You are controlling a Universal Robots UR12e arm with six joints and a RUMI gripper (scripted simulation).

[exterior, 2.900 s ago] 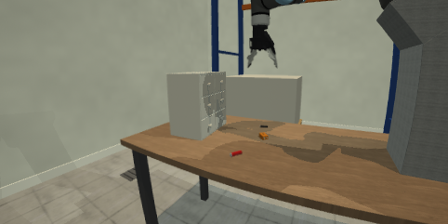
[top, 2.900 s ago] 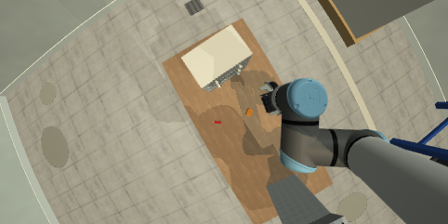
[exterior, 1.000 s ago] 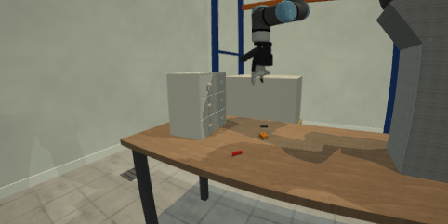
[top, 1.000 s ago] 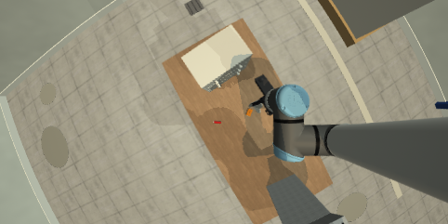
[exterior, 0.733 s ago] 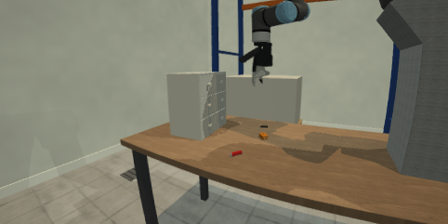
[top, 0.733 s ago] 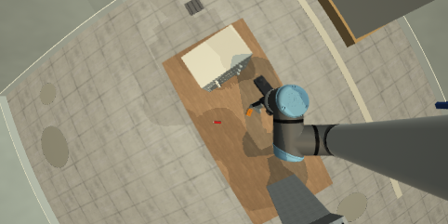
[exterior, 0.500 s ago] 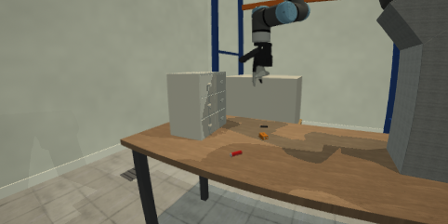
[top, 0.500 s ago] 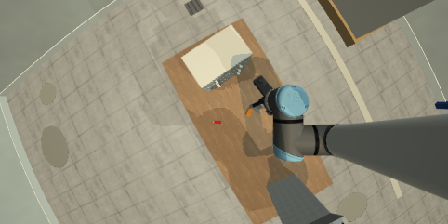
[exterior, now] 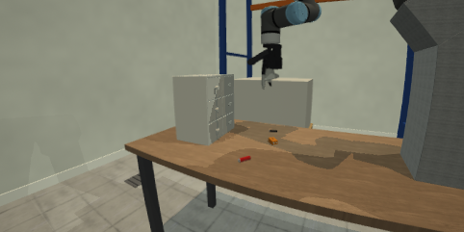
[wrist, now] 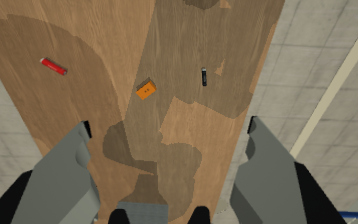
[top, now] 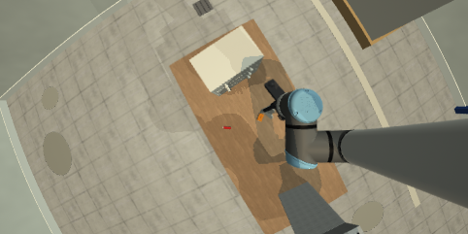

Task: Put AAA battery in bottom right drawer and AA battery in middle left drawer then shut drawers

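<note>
The white chest (top: 220,62) (exterior: 191,110) stands upright at one end of the table, and its drawers look shut. A red battery (top: 227,127) (exterior: 244,159) (wrist: 54,67), the longer one, apparently the AA, lies on the table. A smaller black battery (exterior: 273,131) (wrist: 204,77), apparently the AAA, lies near the opposite long edge; the arm hides it in the top view. My gripper (wrist: 170,119) (exterior: 267,85) is open and empty, pointing down high above the table. In the wrist view both batteries show beyond the fingertips, red to the left, black right of centre.
An orange block (top: 260,117) (exterior: 272,141) (wrist: 146,90) lies between the two batteries. The grey robot pedestal (top: 311,205) (exterior: 440,115) stands at the table end away from the chest. A pale cabinet (exterior: 274,101) and a blue-posted rack (exterior: 222,23) stand behind the table.
</note>
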